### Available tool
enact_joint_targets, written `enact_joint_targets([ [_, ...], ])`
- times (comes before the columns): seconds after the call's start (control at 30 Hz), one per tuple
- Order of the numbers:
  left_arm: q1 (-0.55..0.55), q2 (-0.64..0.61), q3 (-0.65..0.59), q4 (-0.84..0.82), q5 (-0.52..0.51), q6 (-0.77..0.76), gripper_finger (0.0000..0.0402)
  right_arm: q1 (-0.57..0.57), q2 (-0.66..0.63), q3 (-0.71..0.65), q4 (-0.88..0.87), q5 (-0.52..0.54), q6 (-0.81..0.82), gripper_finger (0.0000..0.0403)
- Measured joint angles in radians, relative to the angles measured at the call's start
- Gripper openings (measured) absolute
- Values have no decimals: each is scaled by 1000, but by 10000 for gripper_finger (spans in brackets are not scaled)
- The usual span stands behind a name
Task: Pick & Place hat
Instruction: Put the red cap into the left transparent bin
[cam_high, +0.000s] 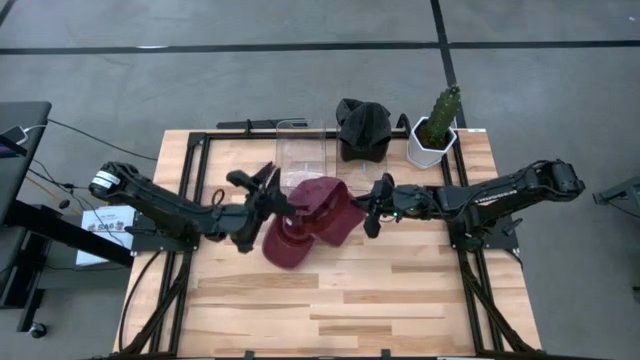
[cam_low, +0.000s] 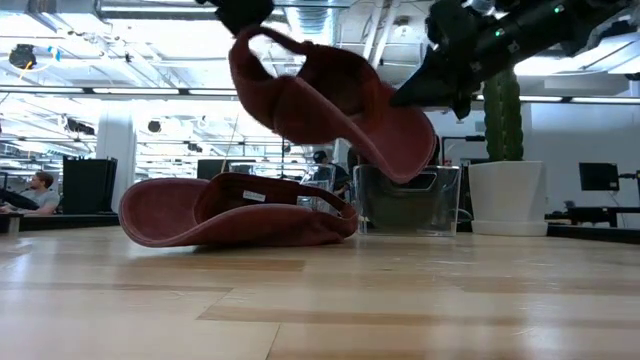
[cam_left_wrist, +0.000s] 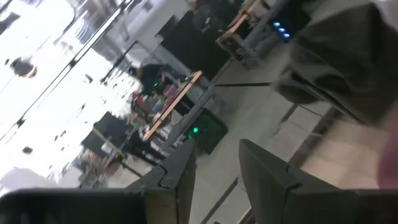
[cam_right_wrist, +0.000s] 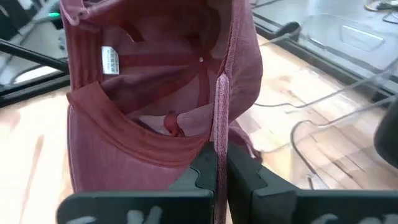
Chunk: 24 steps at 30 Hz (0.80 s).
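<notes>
Nearest, 1 hat (cam_high: 285, 250) lies flat on the table at 7 o'clock of the lifted hat (cam_high: 325, 208), likely awaiting its own turn. The lifted hat hangs clear of the wood, held by 1 gripper alone: the left gripper (cam_high: 272, 195) is part open and empty near its edge at 9 o'clock and the right gripper (cam_right_wrist: 217, 155) is pinched tight on its rim at 3 o'clock. It is probably bound for the bin (cam_high: 302, 150) beyond at 12 o'clock.

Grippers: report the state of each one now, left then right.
Left gripper: at the raised maroon hat's left edge; part open.
Right gripper: shut on the maroon hat's edge, holding it above the table.
</notes>
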Motion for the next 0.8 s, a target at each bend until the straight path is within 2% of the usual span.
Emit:
enact_joint_targets([
  [0.27,-69,-19,-113,-1,0,-1,121,63,-109,0,-6,0,-25,3],
  [0.43,-70,-17,-123,4,32,-86,121,92,-163,0,-5,3,-43,3],
  [0.7,-9,-18,-123,64,373,-289,121,90,-116,0,18,6,-45,3],
  [0.8,53,-18,-123,71,449,-346,121,86,-81,0,64,-1,-45,3],
])
